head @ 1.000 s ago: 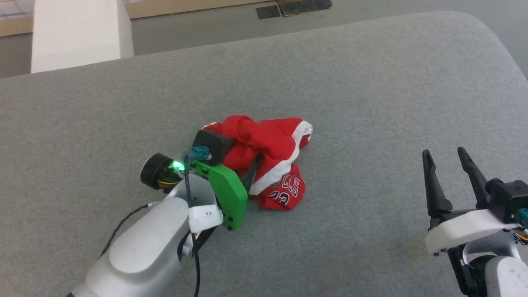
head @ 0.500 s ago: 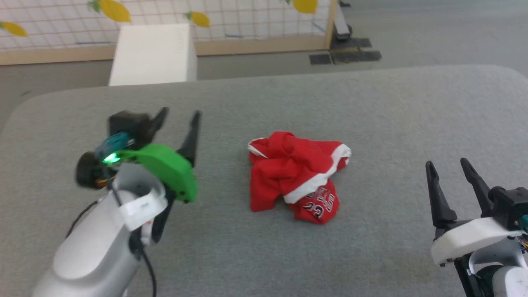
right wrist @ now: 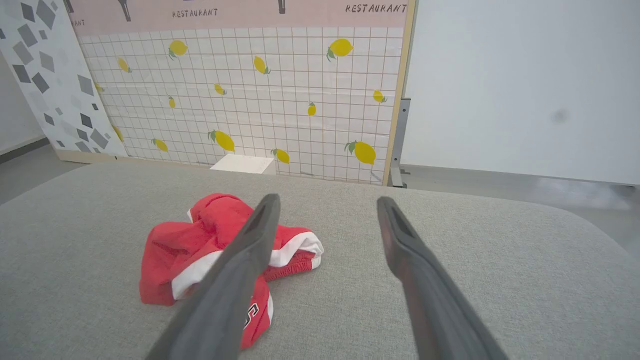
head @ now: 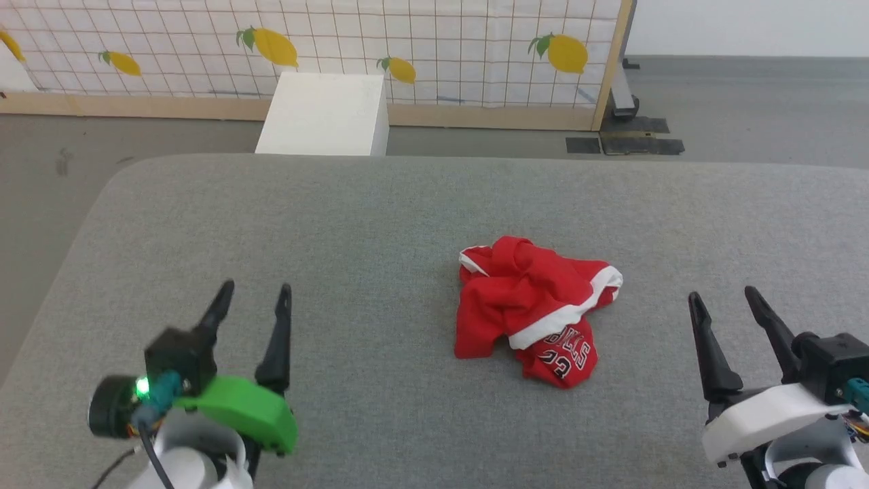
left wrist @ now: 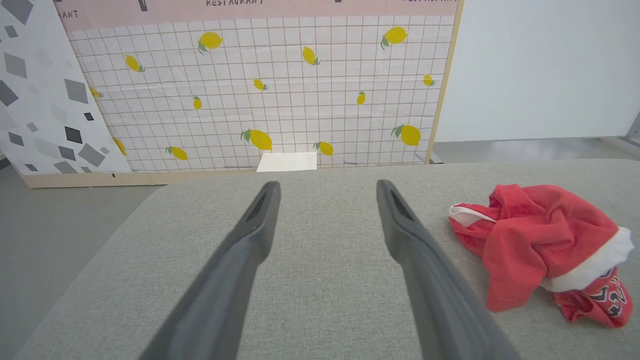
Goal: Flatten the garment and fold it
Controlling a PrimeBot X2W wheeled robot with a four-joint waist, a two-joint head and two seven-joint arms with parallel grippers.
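The garment (head: pixel 533 312) is a small pair of red shorts with white trim, lying crumpled in a heap on the grey padded table (head: pixel 380 224), printed leg toward me. In the left wrist view the garment (left wrist: pixel 540 245) lies to the right of the fingers; in the right wrist view the garment (right wrist: pixel 210 245) lies left of centre, partly behind the left finger. My left gripper (head: pixel 252 299) stands open at the lower left, well clear of the cloth. At the lower right my right gripper (head: pixel 723 302) is open too, with nothing between its fingers.
A white box (head: pixel 324 114) stands on the floor beyond the table's far edge. Behind it runs a partition with a lemon-print grid (head: pixel 407 41). The table's rounded left corner (head: pixel 102 197) is near my left arm. Dark floor plates (head: pixel 624 144) lie at the back right.
My left gripper has let go of the shorts and drawn back to the lower left, open. The head camera has tilted up, so the whole scene shifted. The right gripper has also moved a little.
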